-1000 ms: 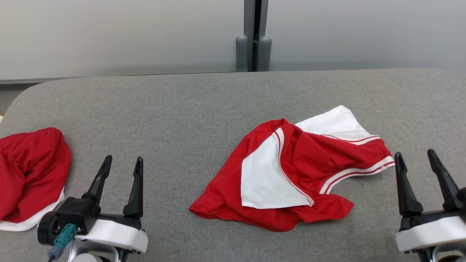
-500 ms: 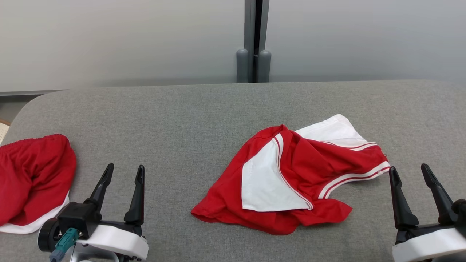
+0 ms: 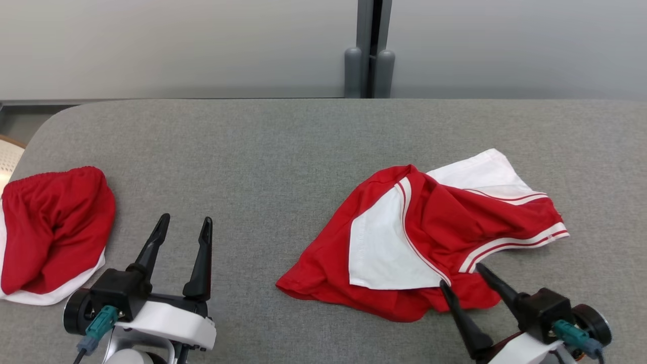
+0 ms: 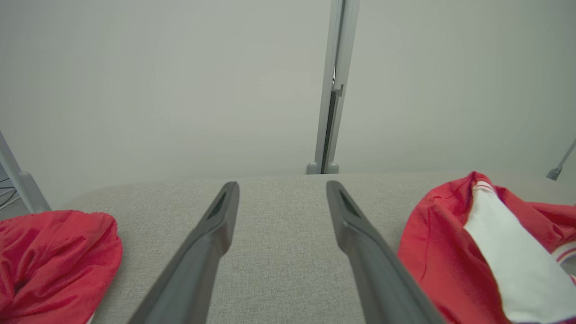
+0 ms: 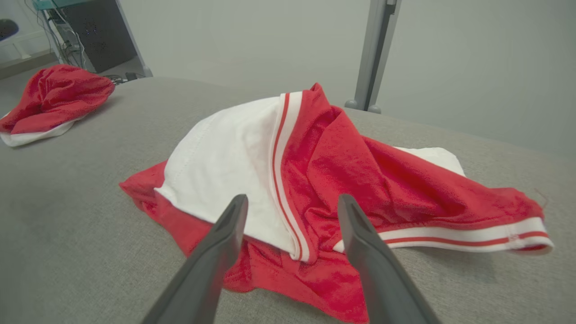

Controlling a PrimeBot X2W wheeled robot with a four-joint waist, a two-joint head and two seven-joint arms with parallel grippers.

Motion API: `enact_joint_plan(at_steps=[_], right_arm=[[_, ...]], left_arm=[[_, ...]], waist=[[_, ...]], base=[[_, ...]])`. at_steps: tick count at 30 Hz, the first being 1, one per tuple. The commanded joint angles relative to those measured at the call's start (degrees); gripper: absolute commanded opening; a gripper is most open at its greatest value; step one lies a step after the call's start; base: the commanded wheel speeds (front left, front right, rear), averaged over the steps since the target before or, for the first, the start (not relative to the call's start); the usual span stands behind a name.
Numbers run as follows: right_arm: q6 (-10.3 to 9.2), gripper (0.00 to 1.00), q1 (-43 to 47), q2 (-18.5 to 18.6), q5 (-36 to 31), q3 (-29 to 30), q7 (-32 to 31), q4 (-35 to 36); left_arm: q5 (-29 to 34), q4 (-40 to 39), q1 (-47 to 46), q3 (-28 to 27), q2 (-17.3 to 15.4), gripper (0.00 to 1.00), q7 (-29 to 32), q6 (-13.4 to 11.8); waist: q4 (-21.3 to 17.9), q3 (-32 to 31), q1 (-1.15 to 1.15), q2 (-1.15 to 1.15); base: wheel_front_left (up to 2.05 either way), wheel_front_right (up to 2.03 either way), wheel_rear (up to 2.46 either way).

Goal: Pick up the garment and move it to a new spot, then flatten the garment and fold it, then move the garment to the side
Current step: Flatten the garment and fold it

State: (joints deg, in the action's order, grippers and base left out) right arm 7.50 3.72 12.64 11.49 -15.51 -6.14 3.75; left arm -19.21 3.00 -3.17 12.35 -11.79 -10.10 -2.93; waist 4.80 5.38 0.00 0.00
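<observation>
Right claw (image 3: pixel 460 274) released, fingers spread, at 5 o'clock over the grey worktop (image 3: pixel 252 151) with tips at the near edge of the crumpled red-and-white garment (image 3: pixel 429 227) lying at 4 o'clock of centre; left claw (image 3: pixel 185 219) likewise released and empty at 7 o'clock, other red cloth (image 3: pixel 50 222) at 9 o'clock.

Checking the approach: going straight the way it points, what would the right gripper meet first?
Probably the near edge of the red-and-white garment, just ahead of the open right gripper; depth is unclear.
</observation>
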Motion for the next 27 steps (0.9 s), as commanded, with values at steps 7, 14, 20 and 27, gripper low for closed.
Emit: enact_joint_plan(at_steps=[7, 14, 20, 27], right_arm=[[-0.04, 1.0, -5.22, 3.41, 0.04, -10.32, -0.39, -6.8], [-0.04, 1.0, -9.44, 3.0, -2.77, -11.31, 1.83, -10.74], [-0.04, 0.0, -11.78, 1.67, -2.57, -8.99, 5.32, -11.57], [-0.04, 0.0, -12.48, 1.34, -1.15, -5.6, 7.3, -9.03]], left_arm=[[0.26, 1.18, -3.45, 0.42, 0.32, 1.0, -1.14, 0.27], [-0.17, 2.23, -4.26, 0.59, 0.81, 1.0, -2.1, 0.08], [-0.28, 2.9, -4.66, 0.78, 0.96, 1.0, -2.66, -0.05], [-0.44, 2.91, -4.7, 0.54, 0.5, 1.0, -3.0, -0.19]], waist=[[2.01, 3.35, 0.0, 0.0], [2.61, 4.55, 0.0, 0.0], [2.8, 5.03, 0.0, 0.0], [2.05, 5.02, 0.0, 0.0]], base=[[0.0, 0.0, 0.0], [0.0, 0.0, 0.0], [0.0, 0.0, 0.0], [0.0, 0.0, 0.0]])
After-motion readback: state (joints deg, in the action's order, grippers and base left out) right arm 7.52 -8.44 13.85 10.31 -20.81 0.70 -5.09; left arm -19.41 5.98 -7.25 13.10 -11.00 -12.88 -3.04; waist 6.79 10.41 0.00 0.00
